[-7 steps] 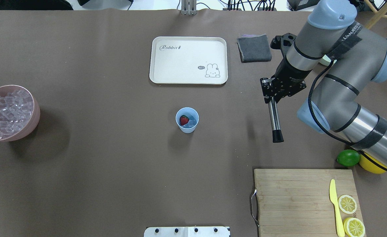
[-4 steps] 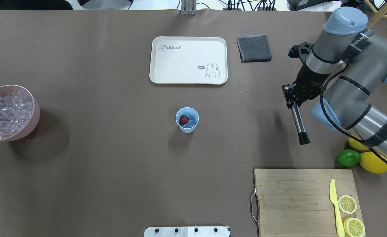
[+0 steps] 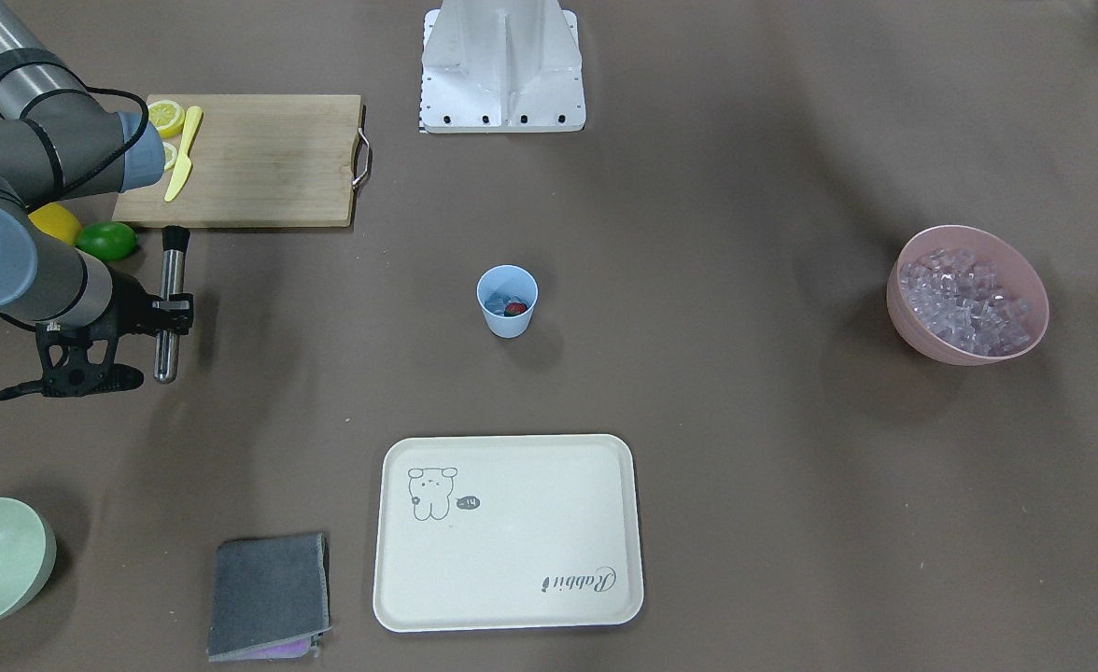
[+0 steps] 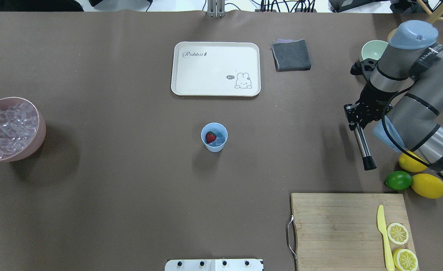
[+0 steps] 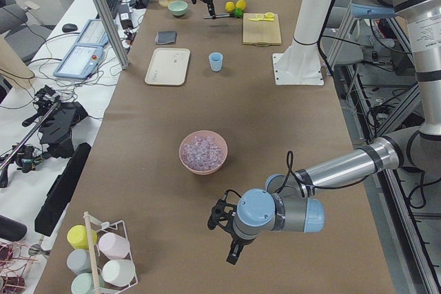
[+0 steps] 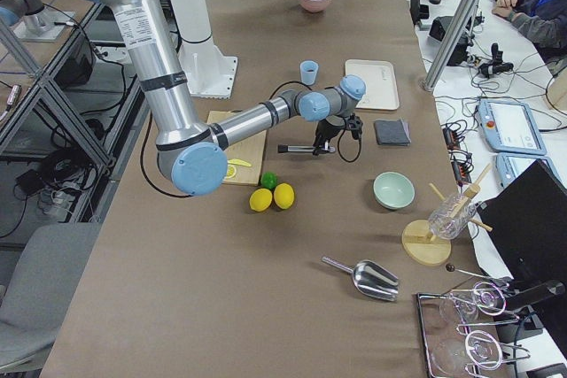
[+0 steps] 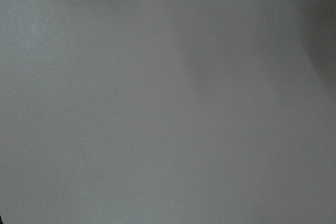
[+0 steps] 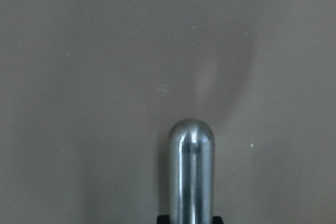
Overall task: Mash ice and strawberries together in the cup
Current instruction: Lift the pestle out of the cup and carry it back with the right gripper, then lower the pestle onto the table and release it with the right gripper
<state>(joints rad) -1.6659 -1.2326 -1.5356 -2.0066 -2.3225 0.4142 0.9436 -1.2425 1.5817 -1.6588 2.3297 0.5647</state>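
Observation:
The light blue cup (image 4: 214, 148) (image 3: 508, 327) stands upright at the table's middle. Inside it lie a red strawberry (image 4: 210, 137) (image 3: 513, 308) and a few clear ice cubes (image 4: 219, 142) (image 3: 494, 300). Far to the cup's right, my right gripper (image 4: 355, 118) (image 3: 173, 303) is shut on a steel muddler (image 4: 362, 146) (image 3: 171, 280) (image 8: 191, 171). The muddler has a black end and is held above the table. My left gripper (image 5: 231, 235) shows only in the exterior left view, low over the table's near end. It is open.
A pink bowl (image 4: 42, 131) (image 3: 964, 355) full of ice sits at the left edge. A cream tray (image 4: 195, 75), grey cloth (image 4: 291, 55) and pale green bowl (image 4: 372, 49) lie at the far side. Lime (image 4: 398, 180), lemons (image 4: 428, 185) and cutting board (image 4: 334, 226) with yellow knife (image 4: 383, 233) sit front right.
My right arm has swung to the right with the muddler, farther from the cup, uncovering the pale green bowl. The cup and its contents have not moved.

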